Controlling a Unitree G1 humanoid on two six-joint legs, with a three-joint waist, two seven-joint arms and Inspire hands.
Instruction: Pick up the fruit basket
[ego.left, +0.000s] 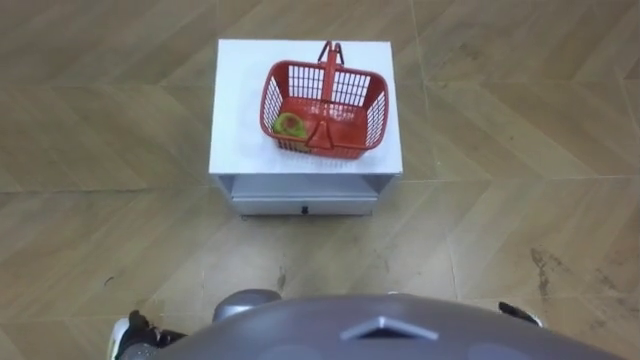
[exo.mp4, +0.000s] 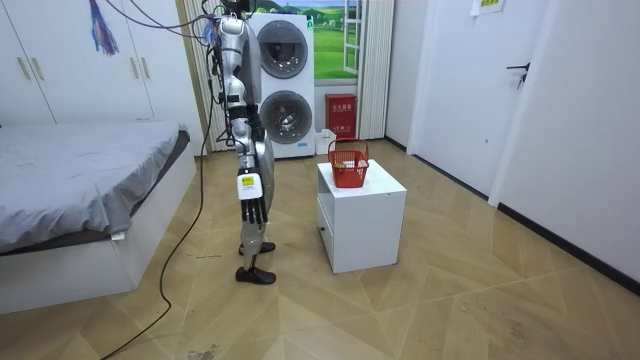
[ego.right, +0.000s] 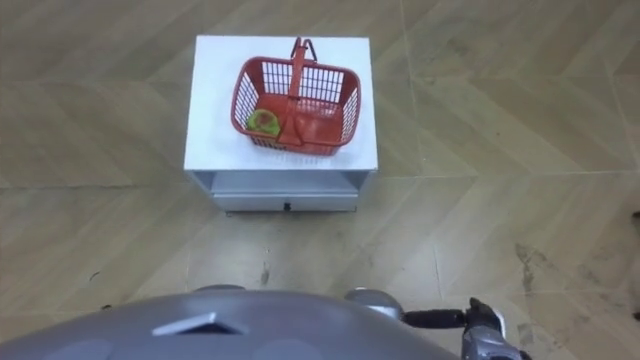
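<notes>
- You have the fruit basket (ego.left: 376, 112) standing upright on the white desk (ego.left: 238, 110), straight ahead of the robot and a little toward its right on the top.
- Its long axis runs across your view, left to right. It is turned slightly askew to the desk's edges, and one long side faces the robot.
- The handle (ego.left: 328, 85) stands up and spans the short way, from the far long side to the near one, so it points roughly toward you.
- A green and yellow fruit (ego.left: 288, 124) lies inside, in the near left corner of the basket.
- The desk shows you an open niche under its top, with a drawer (ego.left: 305, 205) below that.
- In the room view the robot stands upright on the wooden floor (ego.left: 500, 200), a short way back from the desk and facing it, with a bed (exo.mp4: 80, 190) behind it.
- The right robot hand (exo.mp4: 252, 208) hangs by the thigh with fingers straight and relaxed, holding nothing and well apart from the basket.
- The left robot hand (ego.left: 130, 338) shows low at the left edge of the left eye view, also well apart from the basket. You cannot tell whether it is wide or closed.
</notes>
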